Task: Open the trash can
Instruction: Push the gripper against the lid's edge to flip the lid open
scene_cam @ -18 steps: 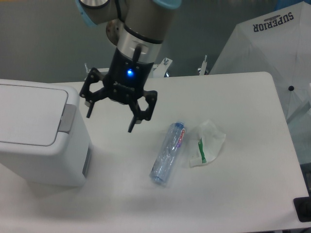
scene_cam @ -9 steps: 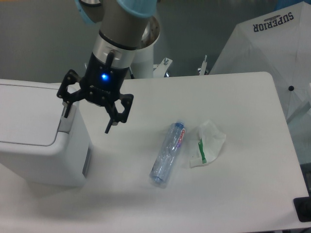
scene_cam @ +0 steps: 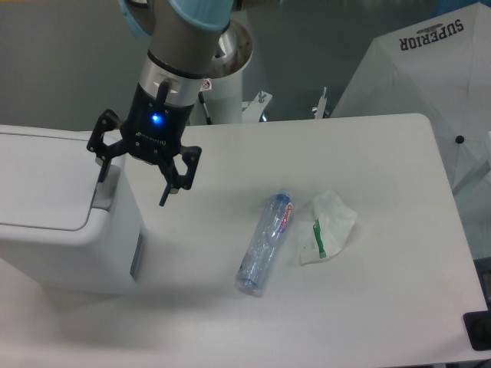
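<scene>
Your trash can (scene_cam: 54, 215) at the left is not opened yet: lid flat. The gripper (scene_cam: 132, 178) hangs over its grey tab (scene_cam: 105, 196), jaws spread, holding nothing; pressing remains.

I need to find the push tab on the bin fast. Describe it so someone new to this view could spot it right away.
Start at the large white trash can at the table's left edge. Follow its flat lid to the right-hand rim, where the open end effector hovers. The push tab is the small grey rectangle there, the only grey patch on the bin's otherwise white top.
</scene>
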